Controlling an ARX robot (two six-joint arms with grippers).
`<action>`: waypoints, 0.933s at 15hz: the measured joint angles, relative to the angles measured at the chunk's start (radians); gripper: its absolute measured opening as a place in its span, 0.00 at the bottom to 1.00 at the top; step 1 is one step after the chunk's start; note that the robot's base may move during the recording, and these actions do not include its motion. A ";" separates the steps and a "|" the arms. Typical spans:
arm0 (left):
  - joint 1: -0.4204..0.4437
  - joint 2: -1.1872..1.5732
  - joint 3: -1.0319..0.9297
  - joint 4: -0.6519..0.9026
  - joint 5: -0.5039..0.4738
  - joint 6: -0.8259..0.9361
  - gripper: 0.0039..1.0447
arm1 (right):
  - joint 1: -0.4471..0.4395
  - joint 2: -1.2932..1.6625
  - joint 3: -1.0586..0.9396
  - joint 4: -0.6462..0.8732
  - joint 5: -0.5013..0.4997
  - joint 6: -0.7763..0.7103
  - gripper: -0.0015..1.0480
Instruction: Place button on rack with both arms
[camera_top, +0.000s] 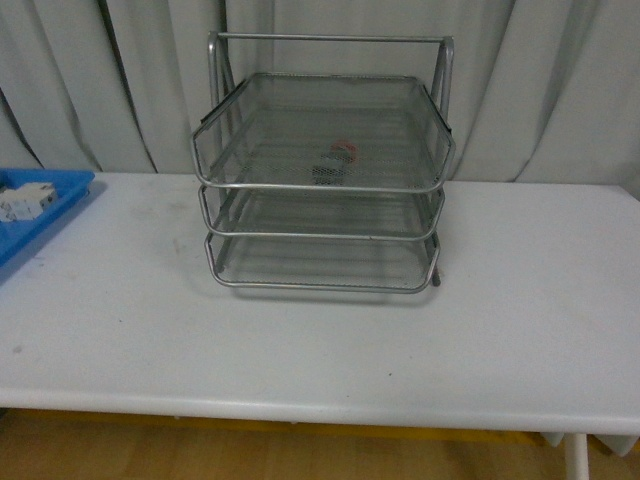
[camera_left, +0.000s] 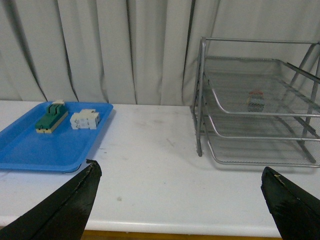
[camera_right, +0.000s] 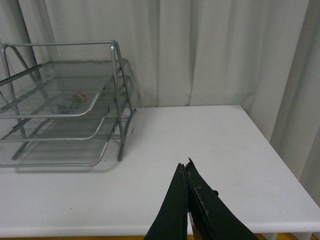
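white table (camera_top: 320, 340), button (camera_top: 337, 162) on rack (camera_top: 322, 185) middle tier

Not much of the robot shows here, only the fingers. The left wrist camera catches two matte black, wedge-shaped left gripper fingers (camera_left: 65, 210) with scuffed, chipped tips. The right gripper's black tapered fingers (camera_right: 176, 210) look equally worn, with pale scratches along the edges and a small nub on one side.

Pale grey pleated curtains (camera_top: 560, 90) hang behind a white table (camera_top: 330, 340); wooden floor (camera_top: 200, 455) shows beneath its front edge.
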 joint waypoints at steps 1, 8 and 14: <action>0.000 0.000 0.000 0.000 0.000 0.000 0.94 | 0.000 0.000 0.000 0.000 0.000 -0.001 0.04; 0.000 0.000 0.000 0.000 0.000 0.000 0.94 | 0.000 0.000 0.000 0.000 0.000 -0.001 0.87; 0.000 0.000 0.000 0.000 0.000 0.000 0.94 | 0.000 0.000 0.000 0.000 0.000 -0.001 0.94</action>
